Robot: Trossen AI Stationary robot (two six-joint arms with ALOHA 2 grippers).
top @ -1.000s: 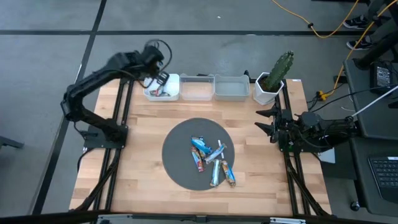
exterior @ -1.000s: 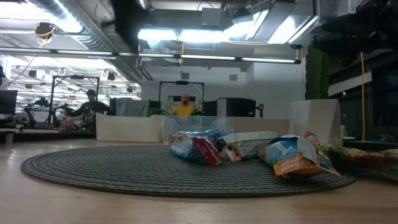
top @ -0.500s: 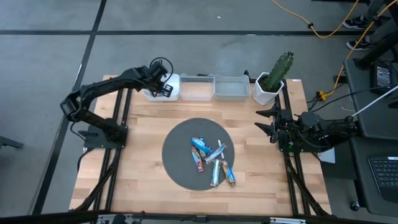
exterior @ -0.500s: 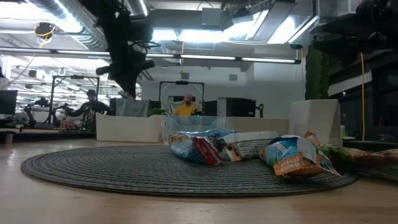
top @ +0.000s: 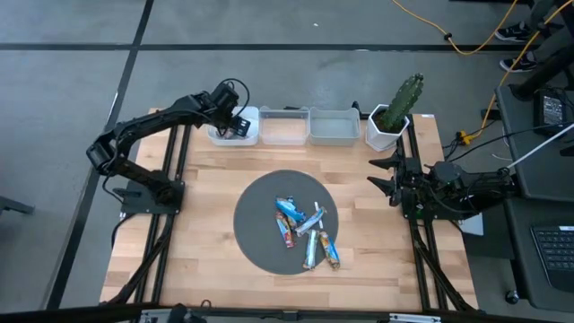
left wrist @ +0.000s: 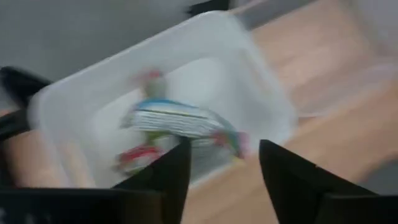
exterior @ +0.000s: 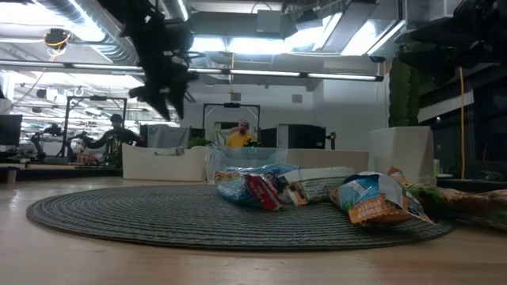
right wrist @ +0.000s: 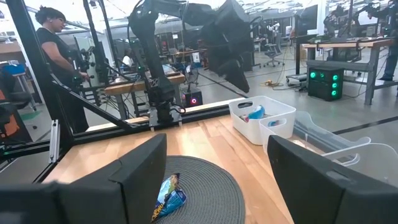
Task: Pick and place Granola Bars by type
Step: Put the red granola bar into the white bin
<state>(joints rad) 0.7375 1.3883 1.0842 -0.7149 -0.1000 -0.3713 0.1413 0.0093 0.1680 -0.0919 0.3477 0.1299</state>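
Several foil-wrapped granola bars [top: 305,231] lie in a loose heap on a round grey mat [top: 256,256] at the table's middle; the low view shows them [exterior: 261,188] from the side. My left gripper [top: 235,128] hangs open above the leftmost white bin [top: 215,136] at the far edge. In the left wrist view a blue-and-white bar [left wrist: 177,121] lies in that bin [left wrist: 264,93] below my open fingers, beside red-wrapped ones. My right gripper [top: 386,177] waits open at the table's right edge, with nothing between its fingers.
Two more clear bins [top: 284,126] [top: 334,126] stand in a row right of the first. A white pot with a cactus [top: 393,121] sits at the far right corner. People stand at benches in the room beyond the table.
My left gripper has come down over the leftmost bin and has opened. The bar it carried has dropped and now lies in the bin.
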